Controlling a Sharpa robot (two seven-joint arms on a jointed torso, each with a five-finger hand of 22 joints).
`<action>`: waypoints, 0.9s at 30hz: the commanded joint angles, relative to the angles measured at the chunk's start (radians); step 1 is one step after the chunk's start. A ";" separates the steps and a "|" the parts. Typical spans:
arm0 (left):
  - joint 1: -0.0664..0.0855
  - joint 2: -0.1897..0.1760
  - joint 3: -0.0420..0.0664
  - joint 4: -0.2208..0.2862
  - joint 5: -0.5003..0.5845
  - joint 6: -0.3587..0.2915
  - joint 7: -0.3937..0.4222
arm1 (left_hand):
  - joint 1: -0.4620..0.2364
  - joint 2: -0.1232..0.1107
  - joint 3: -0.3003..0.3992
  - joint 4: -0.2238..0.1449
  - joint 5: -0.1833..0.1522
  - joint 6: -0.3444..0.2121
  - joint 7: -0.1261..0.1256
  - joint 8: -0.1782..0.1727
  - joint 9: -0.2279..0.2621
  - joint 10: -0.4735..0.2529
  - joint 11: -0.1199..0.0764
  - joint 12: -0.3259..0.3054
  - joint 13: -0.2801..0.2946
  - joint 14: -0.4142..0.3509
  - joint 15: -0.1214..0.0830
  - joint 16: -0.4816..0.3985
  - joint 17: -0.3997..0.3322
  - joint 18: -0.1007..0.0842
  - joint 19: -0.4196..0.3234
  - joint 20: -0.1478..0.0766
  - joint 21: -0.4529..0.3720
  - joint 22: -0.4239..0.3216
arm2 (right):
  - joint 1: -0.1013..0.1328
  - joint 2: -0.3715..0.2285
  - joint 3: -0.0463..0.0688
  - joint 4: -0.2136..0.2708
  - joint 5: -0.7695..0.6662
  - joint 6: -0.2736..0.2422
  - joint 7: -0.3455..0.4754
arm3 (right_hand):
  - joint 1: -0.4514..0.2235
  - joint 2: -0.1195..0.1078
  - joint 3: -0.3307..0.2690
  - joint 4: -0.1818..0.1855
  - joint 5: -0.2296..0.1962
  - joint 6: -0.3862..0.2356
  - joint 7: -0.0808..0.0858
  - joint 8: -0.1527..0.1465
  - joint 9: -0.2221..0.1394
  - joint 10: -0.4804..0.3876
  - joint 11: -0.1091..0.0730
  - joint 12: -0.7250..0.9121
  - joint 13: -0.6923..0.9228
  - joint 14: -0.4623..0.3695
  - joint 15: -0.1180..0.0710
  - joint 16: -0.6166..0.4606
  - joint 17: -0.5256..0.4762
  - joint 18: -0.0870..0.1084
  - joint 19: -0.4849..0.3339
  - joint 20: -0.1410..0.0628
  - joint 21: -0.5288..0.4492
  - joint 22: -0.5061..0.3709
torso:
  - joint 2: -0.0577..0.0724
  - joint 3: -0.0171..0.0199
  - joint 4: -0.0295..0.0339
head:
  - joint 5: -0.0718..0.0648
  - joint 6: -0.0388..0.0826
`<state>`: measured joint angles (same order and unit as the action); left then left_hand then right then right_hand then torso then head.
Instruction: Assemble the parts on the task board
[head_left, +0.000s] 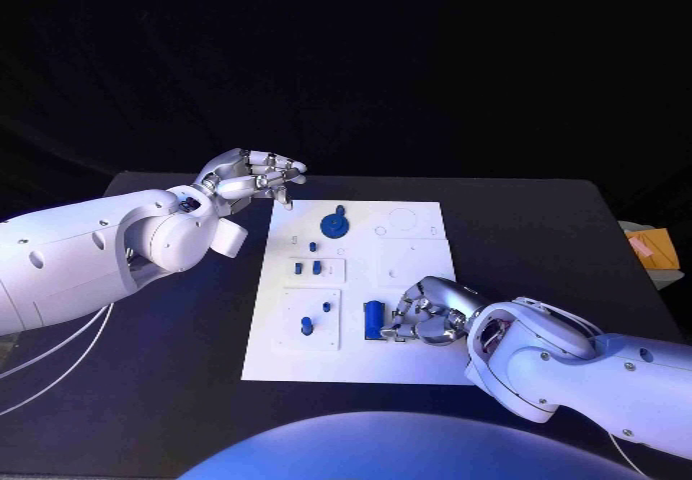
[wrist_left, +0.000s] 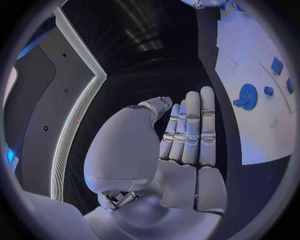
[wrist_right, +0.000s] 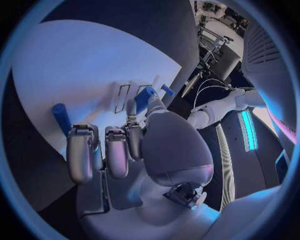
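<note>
Task board (head_left: 411, 360) lies mid-table. Right hand (head_left: 427, 312) hovers over its 5 o'clock part, fingers curled around an upright blue block (head_left: 374, 318); whether it truly grips is hard to tell, though the wrist view suggests a pinch. Left hand (head_left: 254, 176) hovers off the 11 o'clock corner, fingers straight and together, holding nothing. Blue round part (head_left: 335, 224) sits toward 12 o'clock.
</note>
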<state>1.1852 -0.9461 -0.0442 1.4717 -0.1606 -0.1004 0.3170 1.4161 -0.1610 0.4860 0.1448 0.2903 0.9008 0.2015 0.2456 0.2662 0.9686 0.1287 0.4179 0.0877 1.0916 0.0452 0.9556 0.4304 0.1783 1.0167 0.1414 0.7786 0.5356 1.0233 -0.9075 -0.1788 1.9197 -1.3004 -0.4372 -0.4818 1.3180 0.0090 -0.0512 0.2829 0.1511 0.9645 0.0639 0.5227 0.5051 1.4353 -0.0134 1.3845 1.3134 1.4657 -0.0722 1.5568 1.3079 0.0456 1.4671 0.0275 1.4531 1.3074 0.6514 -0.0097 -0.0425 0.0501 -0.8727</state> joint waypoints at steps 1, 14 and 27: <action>0.001 0.001 0.001 0.002 0.005 0.016 0.007 | -0.006 0.005 0.006 0.003 0.003 -0.002 0.002 -0.004 0.002 -0.007 0.003 0.005 0.000 -0.002 0.005 0.006 -0.001 0.006 0.008 -0.002 -0.006 -0.001 | -0.002 -0.004 -0.001 -0.003 -0.031 0.015 -0.017 | 0.027 0.009 0.008 -0.001 -0.007 0.001 -0.007 0.004 -0.002 0.006 -0.003 -0.004 0.086 0.100 -0.010 0.005 0.240 -0.020 0.080 -0.007 0.003 0.202 | -0.001 -0.0003 -0.0006 | 0.001 0.000; 0.001 -0.001 0.001 0.002 0.005 0.017 0.005 | -0.006 0.005 0.006 0.003 0.003 -0.002 0.002 -0.004 0.002 -0.008 0.003 0.005 0.000 -0.002 0.005 0.006 -0.001 0.006 0.008 -0.002 -0.007 -0.001 | -0.002 -0.008 -0.001 -0.002 -0.024 0.022 -0.003 | 0.031 0.005 0.008 0.000 -0.007 0.001 -0.007 0.005 -0.002 0.008 -0.003 -0.002 0.088 0.100 -0.010 0.005 0.240 -0.020 0.080 -0.007 0.004 0.203 | 0.000 -0.0003 -0.0006 | 0.001 0.000; 0.001 -0.002 0.001 0.002 0.005 0.018 0.005 | -0.006 0.005 0.006 0.003 0.003 -0.002 0.002 -0.004 0.002 -0.008 0.003 0.005 0.000 -0.002 0.005 0.006 -0.001 0.006 0.008 -0.002 -0.007 -0.001 | -0.002 0.004 -0.001 -0.003 -0.017 0.036 0.007 | 0.025 -0.008 0.001 0.005 -0.014 0.002 -0.005 0.008 -0.003 0.009 -0.002 0.000 0.090 0.100 -0.009 0.005 0.240 -0.020 0.080 -0.007 0.004 0.203 | 0.000 -0.0004 0.0005 | 0.000 0.000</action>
<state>1.1852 -0.9484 -0.0442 1.4713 -0.1606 -0.0983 0.3163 1.4161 -0.1610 0.4888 0.1475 0.2903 0.9008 0.2015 0.2456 0.2670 0.9686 0.1287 0.4179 0.0877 1.0916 0.0451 0.9556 0.4305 0.1782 1.0167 0.1414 0.7786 0.5358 1.0224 -0.9050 -0.1797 1.9155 -1.3112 -0.4239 -0.4845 1.3430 0.0150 -0.0494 0.2829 0.1414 0.9645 0.0640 0.5262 0.5028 1.4372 -0.0154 1.3829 1.3376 1.4665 -0.0786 1.5567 1.3076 0.0457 1.4678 0.0270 1.4530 1.3081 0.6513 -0.0102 -0.0423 0.0501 -0.8727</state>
